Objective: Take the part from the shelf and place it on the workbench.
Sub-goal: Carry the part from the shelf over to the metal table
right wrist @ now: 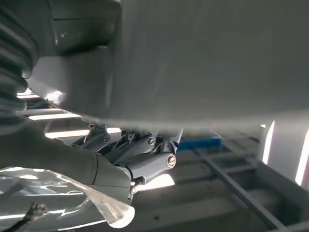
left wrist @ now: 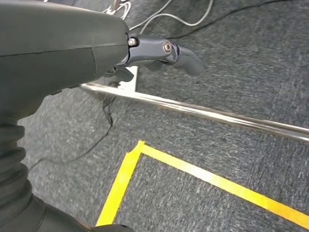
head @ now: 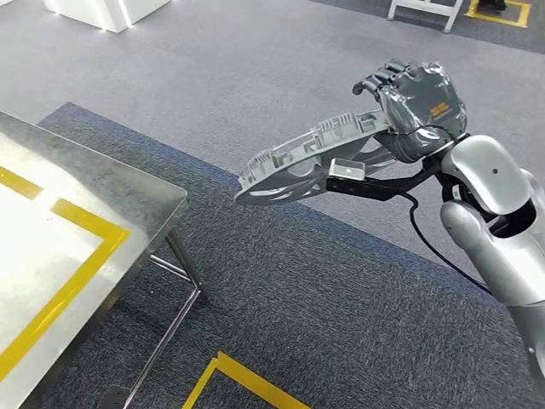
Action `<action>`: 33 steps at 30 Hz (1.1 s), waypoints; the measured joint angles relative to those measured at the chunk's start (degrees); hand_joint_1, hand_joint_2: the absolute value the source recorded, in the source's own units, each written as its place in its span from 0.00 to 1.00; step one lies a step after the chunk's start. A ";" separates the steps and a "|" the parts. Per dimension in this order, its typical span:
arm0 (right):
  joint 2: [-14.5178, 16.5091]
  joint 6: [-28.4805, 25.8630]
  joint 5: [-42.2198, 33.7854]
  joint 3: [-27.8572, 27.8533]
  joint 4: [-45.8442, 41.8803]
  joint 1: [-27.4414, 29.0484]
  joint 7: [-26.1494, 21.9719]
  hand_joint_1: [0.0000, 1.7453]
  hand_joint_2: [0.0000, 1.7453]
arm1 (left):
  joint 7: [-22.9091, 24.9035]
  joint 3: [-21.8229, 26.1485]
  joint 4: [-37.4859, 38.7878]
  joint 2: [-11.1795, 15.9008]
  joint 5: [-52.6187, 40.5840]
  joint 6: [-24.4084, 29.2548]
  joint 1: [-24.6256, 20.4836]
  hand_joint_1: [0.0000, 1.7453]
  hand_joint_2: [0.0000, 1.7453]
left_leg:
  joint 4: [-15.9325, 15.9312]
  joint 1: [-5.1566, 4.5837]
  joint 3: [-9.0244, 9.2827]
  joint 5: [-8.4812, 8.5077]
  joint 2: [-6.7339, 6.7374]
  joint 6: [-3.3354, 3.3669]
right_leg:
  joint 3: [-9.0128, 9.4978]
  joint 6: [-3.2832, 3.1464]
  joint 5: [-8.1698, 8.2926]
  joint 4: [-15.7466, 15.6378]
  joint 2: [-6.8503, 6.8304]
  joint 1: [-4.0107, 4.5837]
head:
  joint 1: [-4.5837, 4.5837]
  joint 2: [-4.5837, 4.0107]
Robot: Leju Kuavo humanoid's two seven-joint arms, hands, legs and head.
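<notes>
My right hand (head: 421, 106) grips a flat grey cast part (head: 302, 158) with ribbed edges and holds it level in the air, to the right of the steel workbench (head: 122, 192) and apart from it. Up close in the right wrist view, the underside of the part (right wrist: 204, 58) lies over the dark fingers (right wrist: 146, 154) curled beneath it. The workbench top carries a yellow taped rectangle (head: 83, 264). My left hand (left wrist: 65, 53) hangs low above the carpet with its dark fingers (left wrist: 167, 50) stretched out and nothing in them.
Dark grey carpet with yellow floor tape (head: 238, 379) lies below the part. The workbench's thin metal legs (head: 183, 273) stand at its right corner, and a chrome bar (left wrist: 218, 113) runs past the left hand. White furniture (head: 103, 13) stands far back.
</notes>
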 joint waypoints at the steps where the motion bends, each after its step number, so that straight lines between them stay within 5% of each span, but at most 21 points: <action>1: 0.21 0.15 0.00 0.23 0.10 -0.61 0.03 1.00 1.00 | -0.07 0.00 0.00 0.01 -0.05 0.00 -0.04 0.00 1.00 | 0.21 0.09 -0.35 -0.04 -0.65 -0.35 | 0.98 -0.10 0.35 -2.02 0.91 -0.08 | -0.02 0.00; 4: 1.21 0.66 0.02 1.00 0.48 -1.54 0.02 1.00 1.00 | -0.26 -0.01 0.02 0.00 -0.26 -0.07 0.16 0.00 1.00 | 0.24 0.43 -1.10 0.17 -2.00 -1.31 | 1.90 -0.66 -0.12 -3.30 0.24 0.01 | 0.01 0.00; 6: 1.99 0.91 0.05 1.50 0.67 -1.97 -0.02 1.00 1.00 | -0.32 -0.02 0.04 -0.01 -0.34 -0.09 0.29 0.00 1.00 | 1.89 0.20 -1.83 -0.90 0.17 -1.91 | 2.45 -1.21 -0.15 -3.69 -1.06 -0.11 | -0.35 0.00; 8: 2.49 1.05 0.07 1.85 0.80 -2.54 0.01 1.00 1.00 | -0.38 -0.02 0.04 0.01 -0.37 -0.12 0.10 0.00 1.00 | 7.49 0.08 -4.45 -3.57 3.56 -2.44 | 3.05 -1.74 -0.42 -3.87 -2.52 -0.06 | -0.72 0.00; 11: 3.22 1.27 0.13 2.46 1.07 -3.00 0.08 1.00 1.00 | -0.44 -0.02 0.04 -0.13 -0.47 -0.34 0.04 0.00 1.00 | 15.82 0.40 -8.86 -5.73 5.21 -2.87 | 3.85 -2.01 -1.12 -3.87 -4.87 0.10 | -0.75 0.00; 12: 3.53 1.32 0.15 2.74 1.15 -3.14 0.12 1.00 1.00 | -0.44 -0.02 0.04 -0.17 -0.55 -0.40 0.11 0.00 1.00 | 14.84 0.46 -8.53 -4.45 5.39 -2.89 | 4.16 -1.97 -1.37 -3.87 -5.52 0.12 | -0.76 0.00; 15: 4.42 1.32 0.17 3.51 1.33 -4.29 0.26 1.00 1.00 | -0.44 -0.02 0.04 -0.07 -0.87 -0.45 0.14 0.00 1.00 | 4.41 0.03 -3.61 1.07 7.83 -2.38 | 5.31 -1.57 -2.27 -3.90 -7.32 0.30 | -0.79 0.00; 17: 4.74 1.32 0.18 3.81 1.42 -5.16 0.40 1.00 1.00 | -0.44 -0.02 0.04 -0.03 -1.02 -0.45 -0.04 0.00 1.00 | 0.65 -0.60 -1.81 1.53 9.45 -1.65 | 5.72 -1.04 -2.69 -4.04 -8.41 0.68 | -0.74 0.00; 19: 5.17 1.34 0.21 4.32 1.52 -5.68 0.57 1.00 1.00 | -0.45 -0.02 0.04 -0.05 -1.09 -0.45 -0.04 0.00 1.00 | 0.11 -0.75 -1.61 1.08 8.78 -1.00 | 6.13 -0.42 -2.97 -4.36 -9.56 0.92 | -0.68 0.00; 20: 5.43 1.37 0.23 4.60 1.57 -5.81 0.62 1.00 1.00 | -0.46 -0.02 0.04 -0.08 -1.13 -0.44 0.09 0.00 1.00 | -0.11 -0.63 -1.46 1.09 8.15 -0.75 | 6.22 -0.11 -3.35 -4.27 -9.38 0.86 | -0.65 0.00; 22: 5.99 1.49 0.28 5.08 1.65 -6.31 0.74 1.00 1.00 | -0.49 -0.02 0.04 -0.13 -1.27 -0.49 0.09 0.00 1.00 | -0.51 -0.28 -1.04 1.16 6.98 -0.11 | 4.74 0.22 -5.41 -1.09 -6.83 0.67 | -0.44 0.01; 24: 6.32 1.72 0.37 5.63 1.81 -6.80 0.83 1.00 1.00 | -0.52 -0.02 0.04 -0.15 -1.45 -0.57 -0.26 0.00 1.00 | -0.60 -0.11 -0.91 1.16 5.67 0.31 | 0.59 0.17 -8.45 6.55 -3.81 0.56 | -0.22 0.01; 26: 6.54 1.95 0.46 6.29 2.04 -6.80 0.87 1.00 1.00 | -0.52 -0.02 0.04 -0.15 -1.56 -0.66 -0.49 0.00 1.00 | -0.55 -0.10 -0.79 1.10 4.04 0.45 | -3.20 0.10 -9.10 12.14 -3.06 0.57 | -0.20 0.00; 28: 6.81 2.05 0.52 6.70 2.24 -6.79 0.88 1.00 1.00 | -0.52 -0.02 0.04 -0.16 -1.62 -0.70 -0.39 0.00 1.00 | -0.44 -0.08 -0.60 1.00 2.35 0.43 | -3.42 -0.12 -5.61 9.73 -2.74 0.55 | -0.17 0.00; 30: 7.00 2.08 0.60 6.86 2.36 -7.20 0.89 1.00 1.00 | -0.53 -0.02 0.04 -0.28 -1.68 -0.75 -0.30 0.00 1.00 | -0.17 -0.06 -0.66 0.81 0.82 0.13 | -0.87 -0.43 -1.13 2.65 -0.62 0.36 | -0.18 0.00; 33: 7.77 2.34 0.87 7.54 2.64 -7.84 0.91 1.00 1.00 | -0.58 -0.02 0.04 -0.38 -1.95 -0.91 -0.36 0.00 1.00 | 0.20 0.32 -1.56 0.91 -1.05 -0.91 | 1.63 -0.81 -0.11 -2.79 1.94 0.25 | -0.21 0.00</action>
